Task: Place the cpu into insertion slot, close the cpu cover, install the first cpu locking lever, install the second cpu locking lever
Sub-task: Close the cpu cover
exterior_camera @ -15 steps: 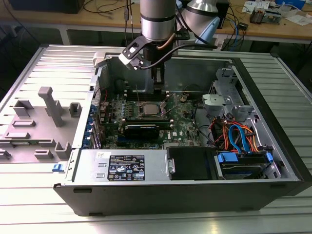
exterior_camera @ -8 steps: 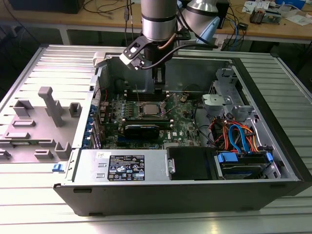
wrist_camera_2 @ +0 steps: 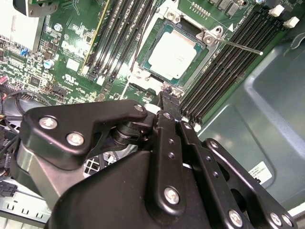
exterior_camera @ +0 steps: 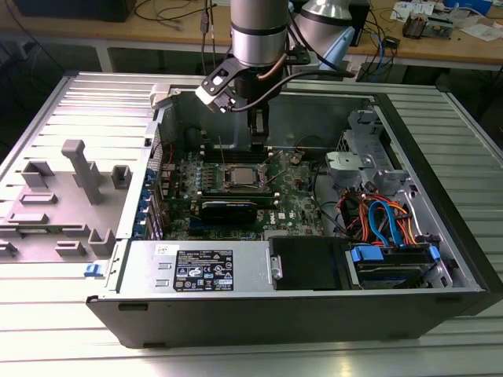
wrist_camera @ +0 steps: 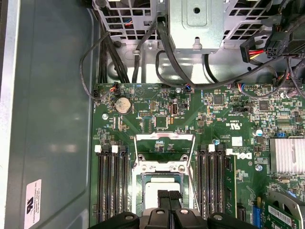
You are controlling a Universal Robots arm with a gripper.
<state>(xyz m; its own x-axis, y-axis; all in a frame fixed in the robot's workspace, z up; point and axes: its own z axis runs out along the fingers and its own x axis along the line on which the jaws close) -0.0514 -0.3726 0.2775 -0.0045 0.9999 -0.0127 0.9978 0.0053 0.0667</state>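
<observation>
While the arm [exterior_camera: 259, 31] is hanging low inside the open computer case [exterior_camera: 275, 326], the claw [wrist_camera: 169, 194] is showing its two fingertips pressed together with nothing between them, so it's gripping nothing at all. It's hovering right over the insertion slot [exterior_camera: 240, 177], which is sitting mid-board between the banks of memory slots [wrist_camera: 110, 186], with the drive cables [exterior_camera: 385, 220] off toward the exterior view's right.

And the cpu [wrist_camera_2: 174, 50] is already lying flat in that slot, silver top facing up, squared off inside the rim. In the first wrist view the cpu cover [wrist_camera: 164, 143] is looking open, its frame on the slot's side toward the metal cage [wrist_camera: 195, 28] and green board showing through the cut-out, though I'm not calling that for certain. One locking lever [wrist_camera_2: 238, 46] is sticking out loose across the memory slots in the second wrist view.

On handling, I'm reading that chip as light, stiff and thin. Its smooth metal lid is likely slippery, and the underside is probably not forgiving a scrape or a tilt. Seated like this, it's offering very little edge. Any hold would be going on two opposite sides, never on the middle. The cover is looking like thin springy sheet, best pushed at its free edge.
</observation>
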